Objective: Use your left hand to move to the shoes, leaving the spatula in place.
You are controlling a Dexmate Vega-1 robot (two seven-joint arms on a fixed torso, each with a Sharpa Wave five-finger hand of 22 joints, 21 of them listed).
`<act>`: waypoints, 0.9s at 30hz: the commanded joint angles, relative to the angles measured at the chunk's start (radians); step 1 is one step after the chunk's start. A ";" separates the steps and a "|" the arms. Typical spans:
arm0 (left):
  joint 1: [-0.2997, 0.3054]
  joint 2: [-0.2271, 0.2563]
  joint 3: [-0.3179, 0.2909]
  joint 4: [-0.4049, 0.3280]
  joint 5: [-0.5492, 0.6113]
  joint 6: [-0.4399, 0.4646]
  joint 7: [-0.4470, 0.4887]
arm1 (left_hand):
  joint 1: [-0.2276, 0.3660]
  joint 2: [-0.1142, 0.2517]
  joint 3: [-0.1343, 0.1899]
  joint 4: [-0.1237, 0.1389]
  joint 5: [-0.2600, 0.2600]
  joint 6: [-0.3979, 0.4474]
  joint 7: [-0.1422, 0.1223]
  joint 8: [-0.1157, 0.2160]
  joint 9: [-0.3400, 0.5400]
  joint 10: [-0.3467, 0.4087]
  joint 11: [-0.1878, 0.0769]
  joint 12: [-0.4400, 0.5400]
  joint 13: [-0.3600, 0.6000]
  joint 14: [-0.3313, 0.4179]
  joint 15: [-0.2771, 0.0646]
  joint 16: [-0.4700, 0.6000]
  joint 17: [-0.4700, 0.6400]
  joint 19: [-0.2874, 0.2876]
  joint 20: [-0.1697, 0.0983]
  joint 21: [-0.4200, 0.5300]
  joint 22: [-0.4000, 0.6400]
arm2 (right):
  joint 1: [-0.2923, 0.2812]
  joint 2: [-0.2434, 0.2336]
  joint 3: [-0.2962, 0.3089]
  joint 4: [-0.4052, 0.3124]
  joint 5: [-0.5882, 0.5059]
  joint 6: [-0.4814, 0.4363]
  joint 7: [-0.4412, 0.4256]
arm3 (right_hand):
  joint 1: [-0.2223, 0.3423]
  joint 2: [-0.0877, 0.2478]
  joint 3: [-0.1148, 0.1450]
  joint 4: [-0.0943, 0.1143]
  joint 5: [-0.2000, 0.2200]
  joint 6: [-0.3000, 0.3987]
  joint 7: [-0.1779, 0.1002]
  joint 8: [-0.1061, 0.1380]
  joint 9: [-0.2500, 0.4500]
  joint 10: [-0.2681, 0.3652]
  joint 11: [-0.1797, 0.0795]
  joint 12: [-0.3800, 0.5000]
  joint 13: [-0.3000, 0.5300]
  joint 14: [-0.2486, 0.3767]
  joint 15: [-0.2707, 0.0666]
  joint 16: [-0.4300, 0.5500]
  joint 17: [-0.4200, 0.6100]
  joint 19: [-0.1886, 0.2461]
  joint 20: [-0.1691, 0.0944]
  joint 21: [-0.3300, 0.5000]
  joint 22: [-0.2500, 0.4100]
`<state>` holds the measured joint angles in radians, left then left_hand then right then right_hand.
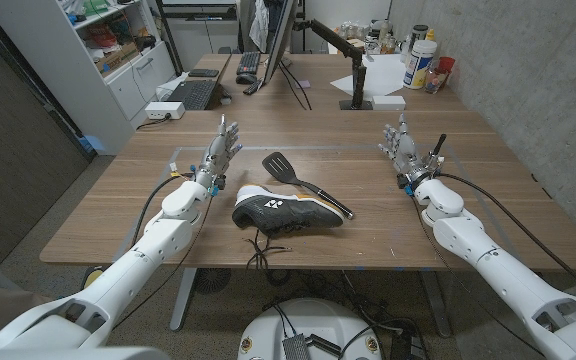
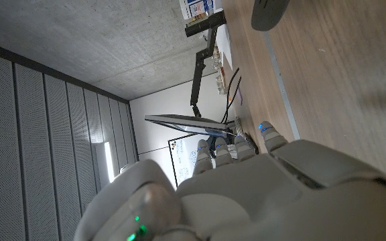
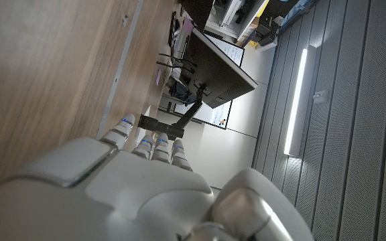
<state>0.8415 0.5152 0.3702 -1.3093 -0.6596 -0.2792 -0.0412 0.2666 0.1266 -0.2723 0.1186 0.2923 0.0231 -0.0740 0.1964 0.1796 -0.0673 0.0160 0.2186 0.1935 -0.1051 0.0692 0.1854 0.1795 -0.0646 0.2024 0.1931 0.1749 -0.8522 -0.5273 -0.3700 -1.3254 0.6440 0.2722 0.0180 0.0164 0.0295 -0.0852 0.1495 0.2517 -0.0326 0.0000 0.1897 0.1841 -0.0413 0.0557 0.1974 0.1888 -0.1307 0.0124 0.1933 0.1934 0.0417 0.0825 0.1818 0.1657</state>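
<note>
Left hand [image 1: 220, 152]: fingers spread, empty, just beside the black-and-white sneaker [image 1: 286, 211] on the table's [image 1: 488, 215] near middle. Sneaker's long axis crosswise, heel toward this hand; black spatula [image 1: 303, 180] touching its far side. Right hand [image 1: 404, 148] spread, farther off.

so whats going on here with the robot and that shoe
Nothing is being handled yet. A black and white shoe lies on the wooden table between the robot's arms, with a black spatula just behind it, its handle reaching past the shoe toward the robot's right. The left hand is raised to the left of the shoe, fingers apart, holding nothing. The right hand waits further off on the other side, also holding nothing.
</note>
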 commanded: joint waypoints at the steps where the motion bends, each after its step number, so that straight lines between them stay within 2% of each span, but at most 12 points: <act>1: 0.006 0.008 -0.003 -0.016 -0.008 0.006 -0.013 | 0.016 0.001 -0.007 -0.002 0.007 0.003 -0.009 0.003 0.002 -0.009 -0.003 0.004 0.004 -0.012 0.002 0.004 0.005 0.001 0.008 0.003 0.002 | -0.011 -0.022 0.001 -0.038 -0.012 -0.023 -0.017 | 0.006 0.007 -0.002 0.001 0.007 -0.008 -0.001 0.006 0.004 -0.002 0.009 0.003 0.005 -0.009 0.002 0.004 0.004 -0.001 0.012 0.006 0.003; 17: -0.016 0.011 0.004 0.003 0.013 0.002 -0.016 | 0.025 0.004 -0.003 -0.005 0.004 0.006 -0.008 0.003 0.002 -0.010 -0.004 0.003 0.004 -0.022 0.002 0.001 0.005 -0.001 0.008 0.001 0.002 | 0.003 -0.017 -0.001 -0.028 -0.027 -0.032 -0.041 | 0.017 0.007 -0.002 -0.006 0.009 -0.012 0.001 0.005 0.004 -0.007 0.010 0.001 0.004 -0.013 0.003 0.002 0.002 -0.004 0.011 0.005 0.002; 24: -0.018 0.045 0.011 -0.032 0.090 -0.022 0.017 | 0.031 0.005 0.000 -0.007 0.001 -0.001 -0.008 -0.002 0.002 -0.017 0.000 0.000 0.004 -0.039 0.000 -0.004 0.005 -0.013 0.009 -0.003 0.002 | 0.015 -0.014 0.000 -0.009 -0.031 -0.027 -0.039 | 0.020 0.007 -0.003 -0.008 0.010 -0.013 0.002 0.004 0.004 -0.007 0.010 0.001 0.004 -0.014 0.004 0.002 0.001 -0.006 0.012 0.004 0.002; 27: -0.018 0.045 0.011 -0.033 0.092 -0.022 0.018 | 0.032 0.004 0.000 -0.008 0.001 -0.002 -0.008 -0.002 0.002 -0.017 -0.002 0.000 0.004 -0.041 0.002 -0.004 0.005 -0.015 0.009 -0.004 0.002 | 0.015 -0.014 0.000 -0.009 -0.031 -0.027 -0.039 | 0.020 0.007 -0.003 -0.009 0.010 -0.013 0.002 0.004 0.004 -0.007 0.010 0.001 0.004 -0.015 0.004 0.001 0.001 -0.006 0.012 0.004 0.003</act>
<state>0.8278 0.5352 0.3747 -1.3165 -0.6249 -0.2829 -0.0484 0.2877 0.1318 -0.2722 0.1185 0.2922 0.0270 -0.0771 0.1963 0.1792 -0.0777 0.0160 0.2186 0.1933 -0.1373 0.0692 0.1854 0.1793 -0.0703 0.2077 0.1931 0.1747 -0.8473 -0.5445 -0.3693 -1.3480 0.6176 0.2459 -0.0164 0.0256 0.0387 -0.0878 0.1461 0.2549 -0.0379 0.0055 0.1897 0.1839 -0.0451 0.0592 0.1974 0.1885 -0.1341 0.0159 0.1933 0.1908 0.0382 0.0859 0.1818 0.1655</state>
